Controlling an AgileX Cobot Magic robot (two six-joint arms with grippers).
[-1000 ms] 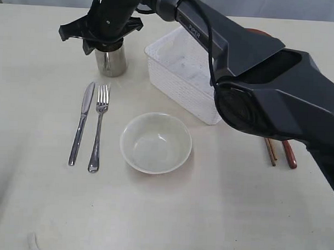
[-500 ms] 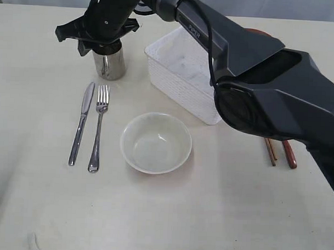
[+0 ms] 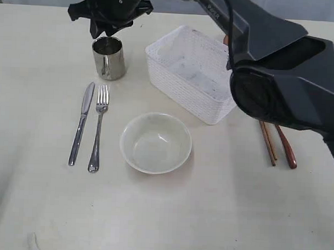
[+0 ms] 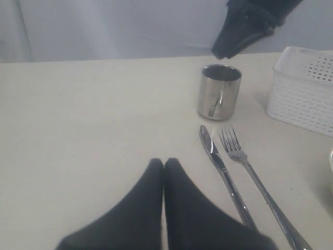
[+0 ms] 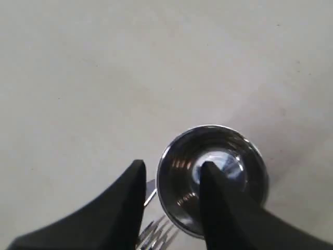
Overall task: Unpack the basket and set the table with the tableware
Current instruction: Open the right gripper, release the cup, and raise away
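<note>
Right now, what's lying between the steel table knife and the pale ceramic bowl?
Only the steel fork, lying parallel beside the steel knife; bare table separates it from the pale round bowl. The exterior view shows this.

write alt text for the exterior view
The right gripper hangs open just above a steel mug on a cream table. A knife, fork and bowl lie nearer the camera; a white basket stands beside the mug.

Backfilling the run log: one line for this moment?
right gripper: open, above mug, not touching | mug: upright on table, near knife and fork | left gripper: shut
</note>
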